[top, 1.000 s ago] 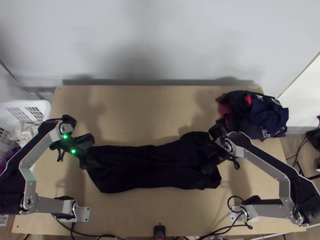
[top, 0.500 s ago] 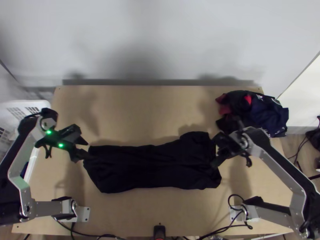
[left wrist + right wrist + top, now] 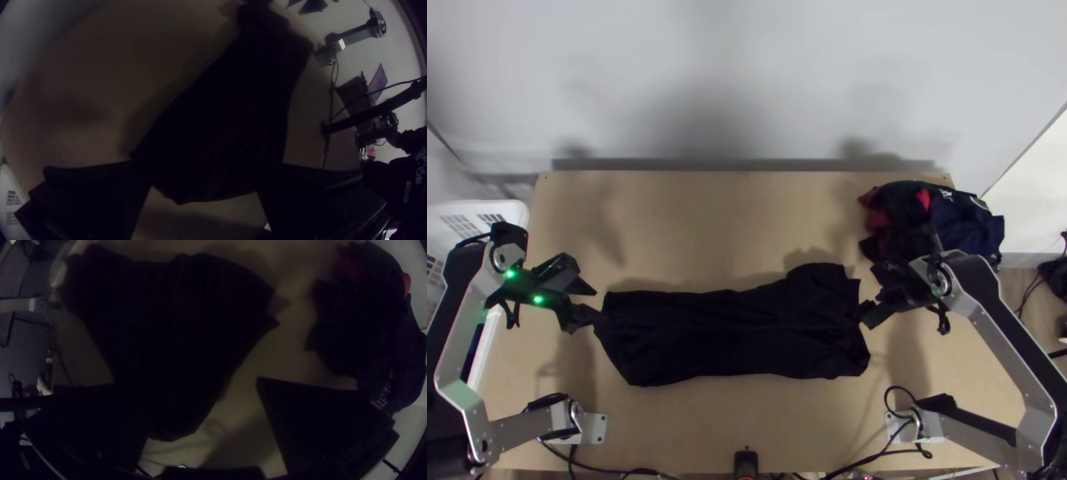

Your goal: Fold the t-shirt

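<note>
T-shirt (image 3: pixel 731 336), black, lies flat on the worktop (image 3: pixel 731 224) in a long band running from side to side, nearer the worktop's near edge than its far one. How many layers it has, I cannot tell. Its outline and place match those of a second ago, while both arms have drawn outward. The left tool (image 3: pixel 597 305), which was over the shirt's left end, is now at that end's outer edge, its fingers apart. The right tool (image 3: pixel 869 294) has backed off from above the other end to its right edge, its fingers wide apart too. Whether either one touches the fabric, I cannot tell.

The worktop is light wood, with soft shadows across it. A heap of clothes (image 3: pixel 971 232), dark with some red, sits at its far right corner. Beside its left edge stands a white basket (image 3: pixel 515 210) with slotted sides. Black cables (image 3: pixel 885 404) loop near the right arm's base. Behind the far edge rises a pale grey wall (image 3: pixel 747 64), shadowed in patches, and to the right there is wood-look floor (image 3: pixel 1015 300).
</note>
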### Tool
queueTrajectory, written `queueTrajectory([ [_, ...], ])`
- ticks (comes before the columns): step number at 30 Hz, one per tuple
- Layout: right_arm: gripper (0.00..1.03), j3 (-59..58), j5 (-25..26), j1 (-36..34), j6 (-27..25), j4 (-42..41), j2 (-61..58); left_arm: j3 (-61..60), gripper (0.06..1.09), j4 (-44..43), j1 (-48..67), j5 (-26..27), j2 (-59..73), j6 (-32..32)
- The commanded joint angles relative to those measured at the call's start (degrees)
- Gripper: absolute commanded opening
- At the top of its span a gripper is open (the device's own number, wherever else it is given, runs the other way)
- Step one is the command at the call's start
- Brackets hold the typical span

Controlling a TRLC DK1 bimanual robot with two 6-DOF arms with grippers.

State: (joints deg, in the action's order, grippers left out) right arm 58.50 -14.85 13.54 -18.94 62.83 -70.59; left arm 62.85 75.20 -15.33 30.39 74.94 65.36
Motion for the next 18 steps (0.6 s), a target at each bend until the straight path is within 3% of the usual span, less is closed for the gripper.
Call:
queueTrajectory([
  [1, 0.92, 5.7, -0.2, 1.7, 4.3, -0.2, -2.3, 0.2, 1.04, 0.7, 1.5, 0.0, -3.2, -1.8],
  [12, 0.89, 17.9, -0.2, 15.9, 8.1, -3.9, -17.0, 2.4, 1.04, 0.4, 8.3, 0.5, -4.4, -7.4],
  [18, 0.87, 20.4, 1.1, 20.2, 4.9, -8.4, -22.3, 1.7, 1.04, -1.2, 10.4, 0.5, -4.4, -8.2],
])
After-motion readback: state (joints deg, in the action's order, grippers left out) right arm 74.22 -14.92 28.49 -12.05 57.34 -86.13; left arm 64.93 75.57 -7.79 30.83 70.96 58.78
